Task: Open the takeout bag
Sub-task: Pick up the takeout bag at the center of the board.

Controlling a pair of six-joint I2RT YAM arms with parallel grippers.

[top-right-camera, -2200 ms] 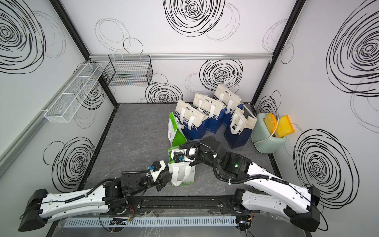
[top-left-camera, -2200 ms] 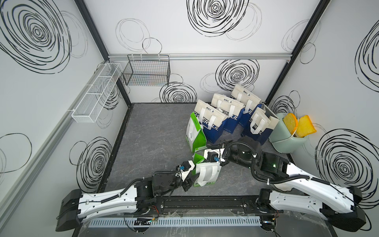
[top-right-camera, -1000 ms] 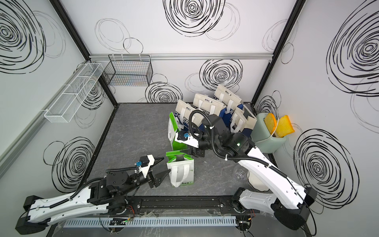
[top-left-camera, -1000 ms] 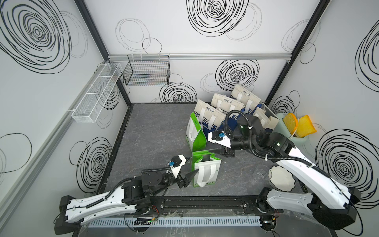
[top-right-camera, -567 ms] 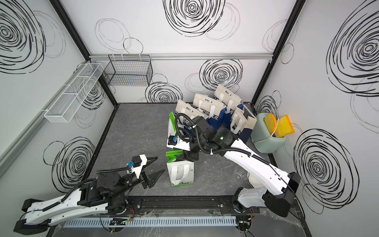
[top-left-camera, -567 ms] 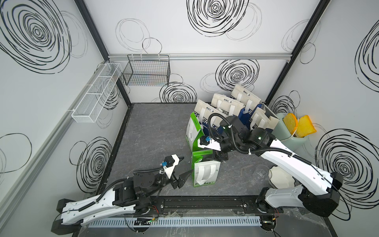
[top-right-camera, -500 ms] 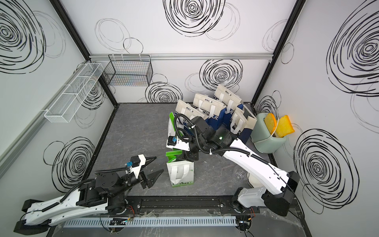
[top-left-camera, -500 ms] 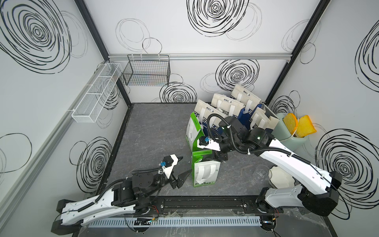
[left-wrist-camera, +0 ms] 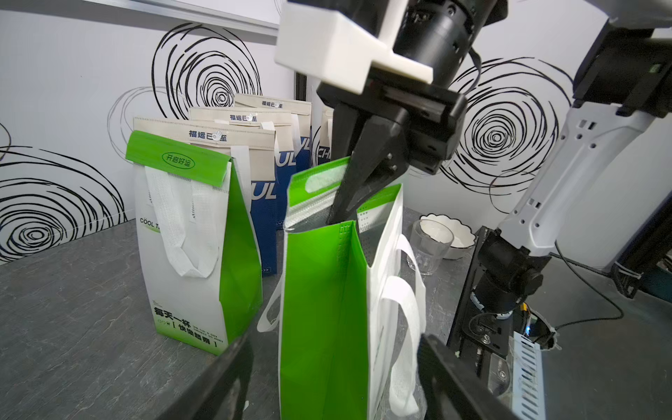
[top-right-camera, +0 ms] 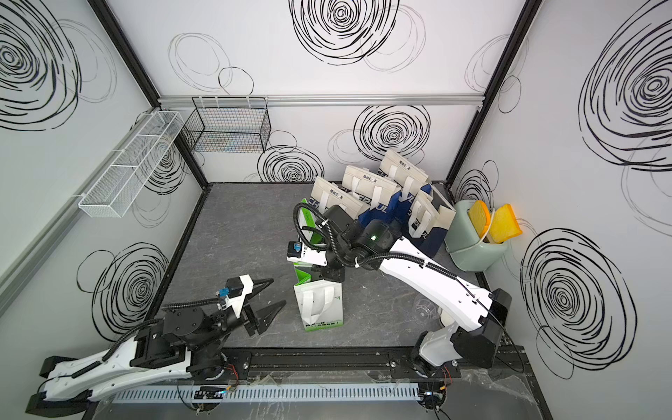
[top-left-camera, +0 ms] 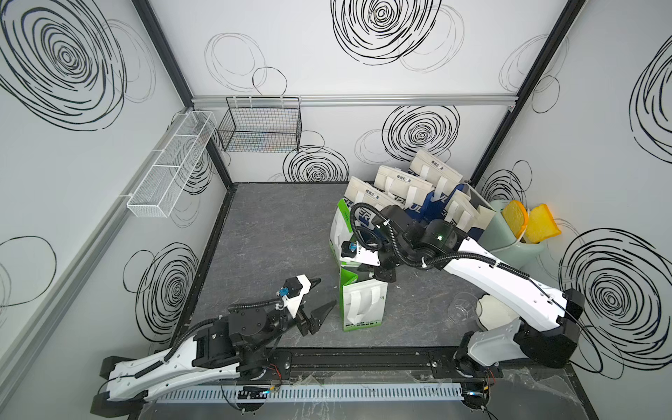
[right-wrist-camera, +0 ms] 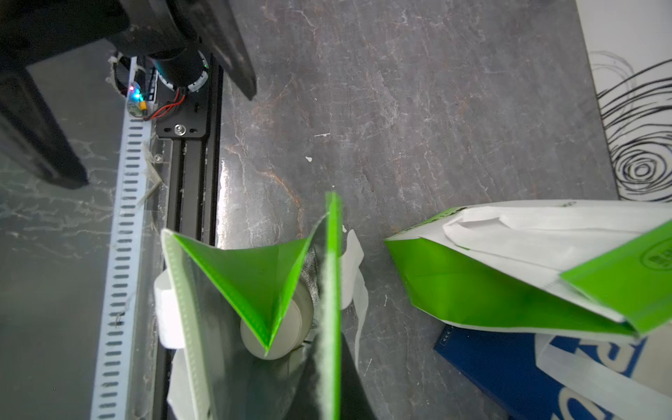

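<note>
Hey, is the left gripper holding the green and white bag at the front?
No, in a top view the left gripper stands open beside the takeout bag, with a visible gap between them.

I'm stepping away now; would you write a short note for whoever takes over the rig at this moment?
Left gripper: open, beside the bag, not touching it.
Right gripper: shut on the flap at the bag's mouth.
Bag: upright near the front of the table.
Done: flap lifted, mouth partly open.
Left: spread the mouth wider, probably with the left gripper steadying the bag.
</note>
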